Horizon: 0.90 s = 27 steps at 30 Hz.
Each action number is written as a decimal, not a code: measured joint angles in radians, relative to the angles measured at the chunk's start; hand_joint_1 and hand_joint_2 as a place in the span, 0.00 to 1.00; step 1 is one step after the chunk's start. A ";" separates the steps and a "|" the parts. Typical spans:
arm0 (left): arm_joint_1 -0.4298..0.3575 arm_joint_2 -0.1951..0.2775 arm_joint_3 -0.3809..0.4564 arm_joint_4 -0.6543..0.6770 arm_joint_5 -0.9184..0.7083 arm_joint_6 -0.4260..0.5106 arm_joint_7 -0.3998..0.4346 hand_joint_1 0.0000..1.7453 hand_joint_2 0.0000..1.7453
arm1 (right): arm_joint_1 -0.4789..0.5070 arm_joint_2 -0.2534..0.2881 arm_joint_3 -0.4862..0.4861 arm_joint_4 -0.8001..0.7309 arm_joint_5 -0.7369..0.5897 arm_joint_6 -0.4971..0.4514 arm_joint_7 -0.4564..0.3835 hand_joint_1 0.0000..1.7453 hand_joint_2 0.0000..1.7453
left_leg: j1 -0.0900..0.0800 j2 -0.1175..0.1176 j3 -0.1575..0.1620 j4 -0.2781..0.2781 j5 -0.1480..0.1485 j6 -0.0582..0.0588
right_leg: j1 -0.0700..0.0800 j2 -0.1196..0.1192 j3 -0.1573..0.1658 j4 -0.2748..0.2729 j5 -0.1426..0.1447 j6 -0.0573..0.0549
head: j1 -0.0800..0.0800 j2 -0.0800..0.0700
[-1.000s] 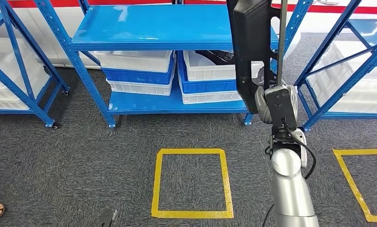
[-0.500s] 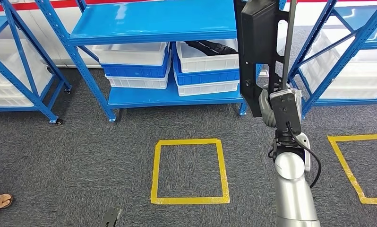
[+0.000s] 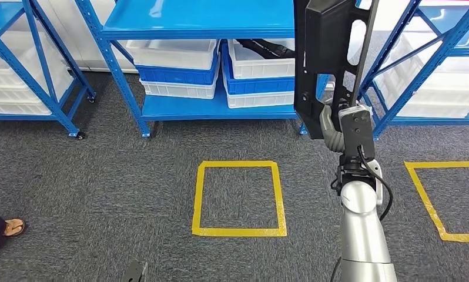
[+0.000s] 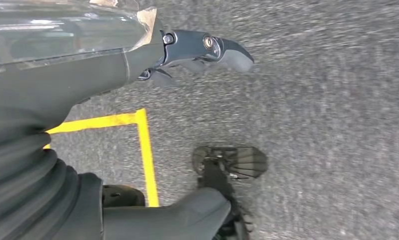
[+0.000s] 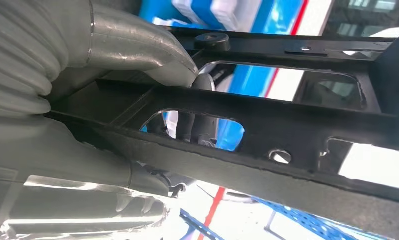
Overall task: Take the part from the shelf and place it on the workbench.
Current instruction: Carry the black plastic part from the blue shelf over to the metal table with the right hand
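Right hand (image 3: 338, 126): raised in front of the robot on the silver right arm (image 3: 361, 235), fingers wrapped round the lower end of the part. In the right wrist view the grey thumb (image 5: 152, 50) presses on one rail of the frame and the darker fingers (image 5: 195, 125) show through a cut-out on the far side, so the hand is clamped on it.

Black part (image 3: 326, 59): a long, flat, cut-out frame, held upright and slightly tilted; it rises from the hand up past the top edge of the head view. It is off the shelf and carried in the air, over the grey carpet (image 3: 103, 176).

Left hand (image 4: 207, 47): hangs low over the carpet, fingers apart and curved, holding nothing.

Surroundings, nearest first:
- Yellow tape square (image 3: 239, 198) on the carpet, just left of the right arm; a second yellow tape outline (image 3: 438, 205) to its right.
- Blue steel shelf rack (image 3: 208, 64) beyond the square, partly hidden behind the held part. Its lower level carries stacked white and blue bins (image 3: 179, 70); one white bin (image 3: 258, 61) has a dark item in it.
- Further blue racks with white bins at far left (image 3: 26, 76) and far right (image 3: 432, 76).
- A person's sandalled foot (image 3: 12, 226) at the left edge of the floor.
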 joint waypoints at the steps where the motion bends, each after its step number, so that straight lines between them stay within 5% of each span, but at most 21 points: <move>1: 0.002 0.000 0.003 0.000 0.003 0.001 0.000 0.00 1.00 | -0.006 0.000 0.002 0.009 -0.001 0.000 0.000 1.00 1.00 | 0.002 0.000 -0.017 0.001 0.013 -0.004 | -0.004 0.000 0.031 -0.021 0.018 0.013 | 0.000 0.000; 3: 0.006 0.001 0.010 0.000 0.012 0.001 -0.001 0.00 1.00 | -0.018 0.002 0.004 0.021 0.000 0.000 0.000 1.00 1.00 | 0.003 -0.002 -0.048 0.008 0.036 -0.017 | -0.011 0.000 0.137 -0.149 0.040 0.029 | 0.001 0.000; 5: 0.009 0.002 0.017 0.000 0.017 0.000 -0.005 0.00 1.00 | -0.030 0.005 0.008 0.030 0.002 0.000 0.001 1.00 1.00 | 0.000 -0.004 -0.066 0.015 0.058 -0.031 | -0.008 0.005 0.211 -0.262 0.026 0.019 | -0.002 0.000; 8: 0.015 0.001 0.023 0.000 0.018 -0.002 -0.026 0.00 1.00 | -0.047 0.010 0.015 0.055 0.002 0.002 0.000 1.00 1.00 | 0.005 -0.004 -0.074 0.009 0.079 -0.049 | -0.004 0.007 0.206 -0.287 0.025 -0.013 | -0.008 0.000; 9: 0.017 0.000 0.023 0.000 0.018 -0.002 -0.033 0.00 1.00 | -0.053 0.012 0.016 0.065 0.000 0.002 0.000 1.00 1.00 | 0.009 -0.004 -0.081 0.017 0.065 -0.054 | -0.005 0.005 0.199 -0.286 0.034 -0.026 | -0.010 0.000; 11: 0.019 -0.003 0.024 0.000 0.018 -0.003 -0.045 0.00 1.00 | -0.066 0.017 0.018 0.082 -0.003 0.001 -0.003 1.00 1.00 | 0.014 -0.006 -0.111 0.092 -0.016 -0.062 | -0.008 0.001 0.184 -0.286 0.056 -0.049 | -0.011 0.000; 13: 0.020 -0.006 0.024 0.000 0.018 -0.005 -0.049 0.00 1.00 | -0.072 0.022 0.019 0.096 -0.004 0.000 -0.008 1.00 1.00 | 0.015 -0.007 -0.151 0.229 -0.107 -0.068 | -0.003 0.000 0.164 -0.285 0.077 -0.058 | -0.012 0.000; 14: 0.020 -0.007 0.024 0.000 0.019 -0.006 -0.050 0.00 1.00 | -0.073 0.023 0.019 0.103 -0.005 0.000 -0.009 1.00 1.00 | 0.015 -0.007 -0.161 0.283 -0.126 -0.070 | 0.000 0.000 0.153 -0.284 0.086 -0.057 | -0.012 0.000; 16: 0.022 -0.008 0.024 0.000 0.019 -0.007 -0.050 0.00 1.00 | -0.074 0.023 0.019 0.114 -0.005 -0.001 -0.011 1.00 1.00 | 0.014 -0.007 -0.125 0.286 -0.113 -0.066 | 0.004 0.001 0.134 -0.283 0.100 -0.054 | -0.012 0.000; 20: 0.020 -0.005 0.024 0.000 0.017 -0.008 -0.054 0.00 1.00 | -0.075 0.024 0.019 0.124 -0.005 -0.009 -0.014 1.00 1.00 | 0.006 -0.009 0.052 0.051 -0.075 -0.037 | 0.008 0.000 0.120 -0.284 0.118 -0.041 | -0.012 0.000; 27: 0.019 -0.005 0.025 0.000 0.014 -0.008 -0.055 0.00 1.00 | -0.068 0.019 0.018 0.126 -0.005 -0.021 -0.014 1.00 1.00 | -0.014 -0.008 0.050 0.019 -0.059 -0.032 | 0.014 -0.002 0.102 -0.287 0.134 -0.025 | -0.008 0.000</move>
